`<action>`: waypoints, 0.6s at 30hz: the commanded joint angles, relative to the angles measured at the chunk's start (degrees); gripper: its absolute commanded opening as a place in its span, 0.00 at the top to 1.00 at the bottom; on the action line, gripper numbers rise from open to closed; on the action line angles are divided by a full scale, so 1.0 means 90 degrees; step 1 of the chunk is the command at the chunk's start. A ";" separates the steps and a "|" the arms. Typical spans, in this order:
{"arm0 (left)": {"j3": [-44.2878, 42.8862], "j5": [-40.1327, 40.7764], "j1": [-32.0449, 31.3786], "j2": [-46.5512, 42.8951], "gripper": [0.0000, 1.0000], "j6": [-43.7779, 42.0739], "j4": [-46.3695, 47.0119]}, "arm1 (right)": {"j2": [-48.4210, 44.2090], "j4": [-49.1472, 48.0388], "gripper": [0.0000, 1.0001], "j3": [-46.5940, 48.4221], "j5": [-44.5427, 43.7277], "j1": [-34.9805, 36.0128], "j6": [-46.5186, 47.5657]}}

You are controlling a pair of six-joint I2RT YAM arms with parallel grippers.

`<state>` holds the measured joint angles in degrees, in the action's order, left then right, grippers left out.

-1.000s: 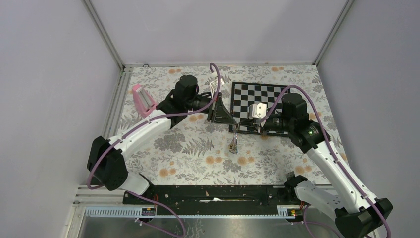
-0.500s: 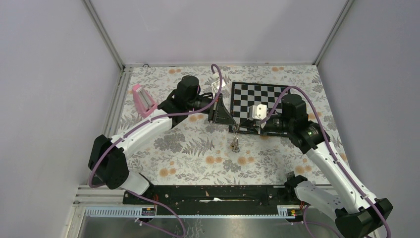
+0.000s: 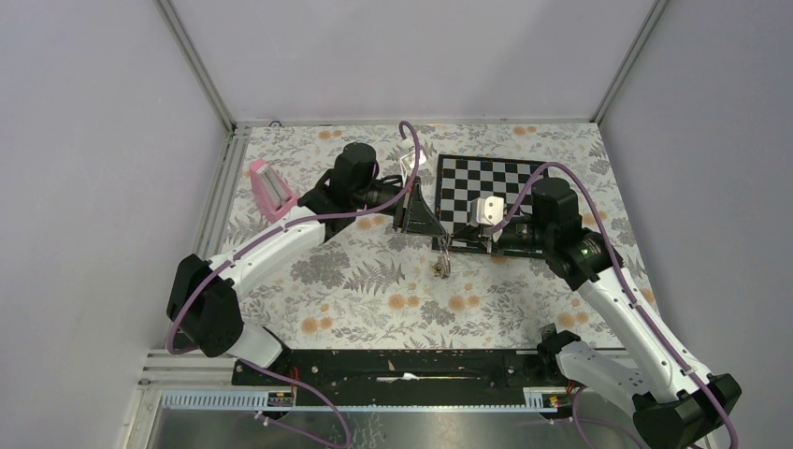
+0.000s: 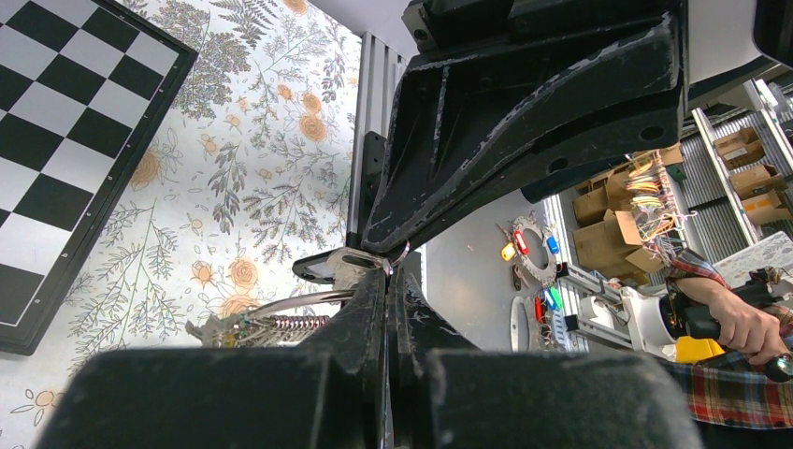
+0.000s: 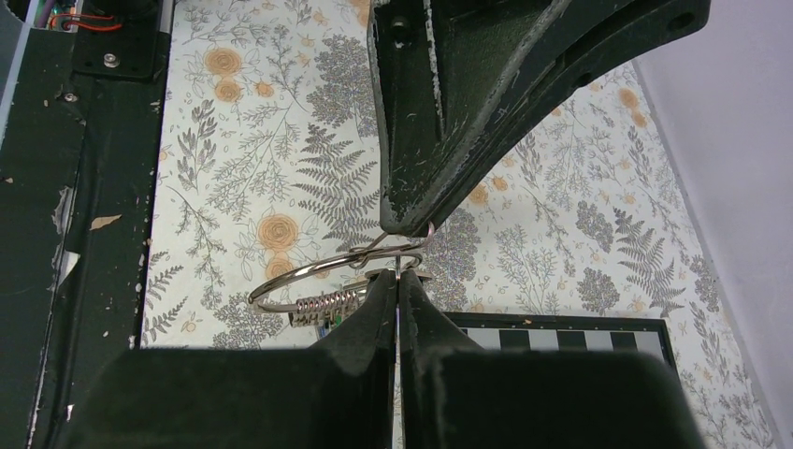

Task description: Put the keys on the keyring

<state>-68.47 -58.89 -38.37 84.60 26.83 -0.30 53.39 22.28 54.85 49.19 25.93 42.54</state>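
Both grippers meet tip to tip over the floral mat, just off the chessboard's near left corner. My left gripper (image 3: 439,237) (image 4: 388,273) is shut on the keyring's big wire loop (image 4: 290,301). The right gripper (image 3: 452,246) (image 5: 397,278) is shut on a thin wire of the keyring (image 5: 313,271). A coil of small rings with tags (image 5: 327,304) (image 4: 276,325) hangs below as a bunch (image 3: 439,269). A silver key (image 4: 351,269) and a black-headed key (image 4: 313,268) lie against the fingertips. I cannot tell whether they are threaded on.
A black-and-white chessboard (image 3: 510,182) lies at the back right of the mat. A pink object (image 3: 270,190) stands at the left edge. The black base rail (image 3: 402,367) runs along the near edge.
The hanging bunch has risen slightly and sits closer under the grippers. Both grippers stay shut, and the arms have barely shifted.
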 commanded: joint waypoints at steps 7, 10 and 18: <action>-0.0300 -0.0057 -0.0072 0.0000 1.00 -0.0013 0.0372 | -0.0043 -0.0304 1.00 0.0019 0.0296 0.0058 -0.0146; -0.0305 -0.0063 -0.0082 0.0011 1.00 -0.0018 0.0367 | -0.0028 -0.0316 1.00 0.0009 0.0299 0.0058 -0.0154; -0.0294 -0.0063 -0.0082 0.0026 1.00 -0.0032 0.0380 | -0.0033 -0.0306 1.00 -0.0017 0.0320 0.0058 -0.0133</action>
<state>-68.47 -58.89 -38.65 84.62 26.83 -0.32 53.41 21.91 54.76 50.26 25.93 41.69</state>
